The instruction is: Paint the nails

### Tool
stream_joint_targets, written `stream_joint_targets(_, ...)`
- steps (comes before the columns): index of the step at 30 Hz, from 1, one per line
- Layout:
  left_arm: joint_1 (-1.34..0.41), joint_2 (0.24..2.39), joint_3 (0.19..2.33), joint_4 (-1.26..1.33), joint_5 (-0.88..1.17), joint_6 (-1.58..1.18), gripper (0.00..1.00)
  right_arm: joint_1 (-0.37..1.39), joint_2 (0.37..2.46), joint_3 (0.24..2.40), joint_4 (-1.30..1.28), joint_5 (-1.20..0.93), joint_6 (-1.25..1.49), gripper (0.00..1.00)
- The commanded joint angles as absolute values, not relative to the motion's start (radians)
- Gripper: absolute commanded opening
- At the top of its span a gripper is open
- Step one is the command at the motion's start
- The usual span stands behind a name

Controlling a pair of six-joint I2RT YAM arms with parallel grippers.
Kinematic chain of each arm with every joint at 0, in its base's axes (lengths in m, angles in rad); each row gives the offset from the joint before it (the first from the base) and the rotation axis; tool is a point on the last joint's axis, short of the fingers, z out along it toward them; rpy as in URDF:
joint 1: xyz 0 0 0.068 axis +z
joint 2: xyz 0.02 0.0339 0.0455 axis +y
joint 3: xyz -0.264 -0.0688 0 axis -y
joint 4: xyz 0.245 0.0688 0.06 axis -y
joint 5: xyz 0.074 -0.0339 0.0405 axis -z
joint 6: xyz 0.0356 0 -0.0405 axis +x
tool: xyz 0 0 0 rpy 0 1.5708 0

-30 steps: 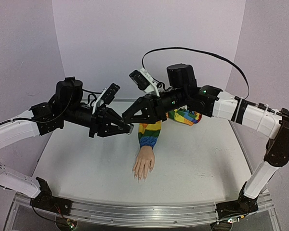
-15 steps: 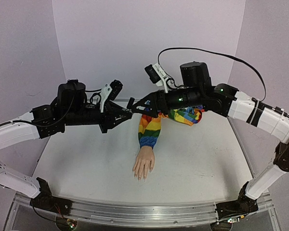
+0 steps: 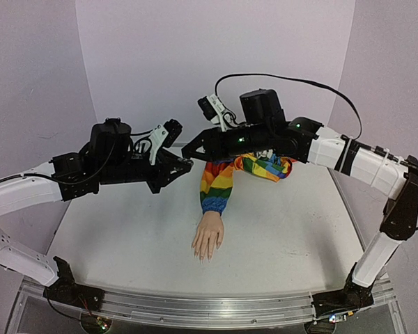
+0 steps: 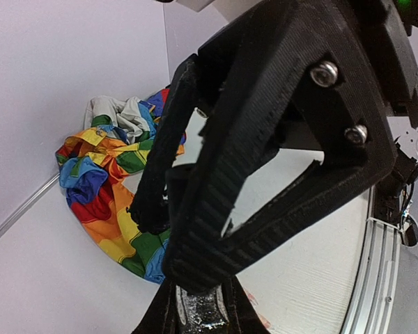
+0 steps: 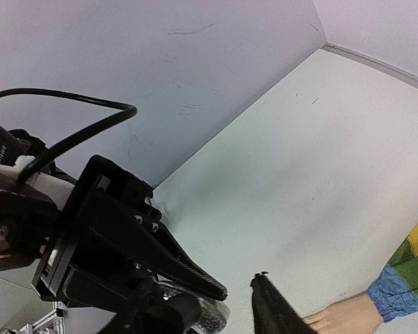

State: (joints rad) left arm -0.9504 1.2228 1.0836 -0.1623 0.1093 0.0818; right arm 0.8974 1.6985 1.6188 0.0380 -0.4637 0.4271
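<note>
L gripper [image 3: 185,165]: jaws narrow, pinching small shiny item [image 4: 200,310], prob. polish bottle. R gripper [image 3: 189,152] meets it mid-air, centre frame; cannot tell its jaws' state. Nails [image 3: 202,255] on mannequin hand [image 3: 208,239], lower centre on counter [image 3: 285,223], well apart. Risk: off-axis pull tips the item, spilling onto rainbow sleeve [image 3: 217,189] below.

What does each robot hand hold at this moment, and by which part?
The left hand grips a small shiny bottle by its body. The right hand sits at its top; whether it grips cannot be told.
</note>
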Motion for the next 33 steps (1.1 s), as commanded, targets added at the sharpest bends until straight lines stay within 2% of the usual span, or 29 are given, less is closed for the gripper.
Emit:
stream_joint_targets(1, -0.956, 1.216, 1.114, -0.113, 0.110, 0.096, 0.00, 0.903, 1.716, 1.675, 0.076, -0.497, 0.450, 0.27)
stream_joint_targets(6, -0.951, 1.197, 1.112, -0.121, 0.230, 0.092, 0.00, 0.902, 1.707, 1.658, 0.079, -0.584, 0.379, 0.01)
stream_joint_targets(7, -0.942, 1.193, 1.115, -0.123, 0.289, 0.085, 0.00, 0.902, 1.701, 1.647, 0.078, -0.622, 0.350, 0.00)
stream_joint_targets(9, -0.899, 1.185, 1.125, -0.125, 0.483, 0.037, 0.00, 0.902, 1.693, 1.633, 0.078, -0.782, 0.264, 0.00)
stream_joint_targets(12, -0.804, 1.198, 1.158, -0.118, 0.906, -0.052, 0.00, 0.902, 1.685, 1.587, 0.079, -1.132, 0.132, 0.00)
stream_joint_targets(14, -0.779, 1.213, 1.185, -0.118, 1.079, -0.081, 0.00, 0.902, 1.687, 1.576, 0.078, -1.201, 0.119, 0.00)
stream_joint_targets(18, -0.762, 1.234, 1.195, -0.119, 1.173, -0.109, 0.00, 0.905, 1.701, 1.593, 0.078, -1.260, 0.126, 0.00)
stream_joint_targets(24, -0.761, 1.243, 1.182, -0.119, 1.107, -0.106, 0.00, 0.905, 1.671, 1.581, 0.078, -1.190, 0.133, 0.00)
stream_joint_targets(25, -0.760, 1.239, 1.172, -0.119, 1.067, -0.099, 0.00, 0.905, 1.663, 1.578, 0.077, -1.162, 0.140, 0.05)
stream_joint_targets(26, -0.761, 1.231, 1.161, -0.119, 1.020, -0.090, 0.00, 0.905, 1.653, 1.574, 0.077, -1.114, 0.150, 0.25)
stream_joint_targets(30, -0.761, 1.198, 1.113, -0.125, 0.788, -0.036, 0.00, 0.904, 1.592, 1.536, 0.076, -0.848, 0.200, 0.71)
stream_joint_targets(32, -0.762, 1.191, 1.095, -0.133, 0.723, -0.005, 0.00, 0.902, 1.562, 1.525, 0.067, -0.712, 0.251, 0.87)
stream_joint_targets(33, -0.762, 1.187, 1.090, -0.138, 0.697, -0.002, 0.00, 0.899, 1.551, 1.520, 0.058, -0.662, 0.286, 0.91)
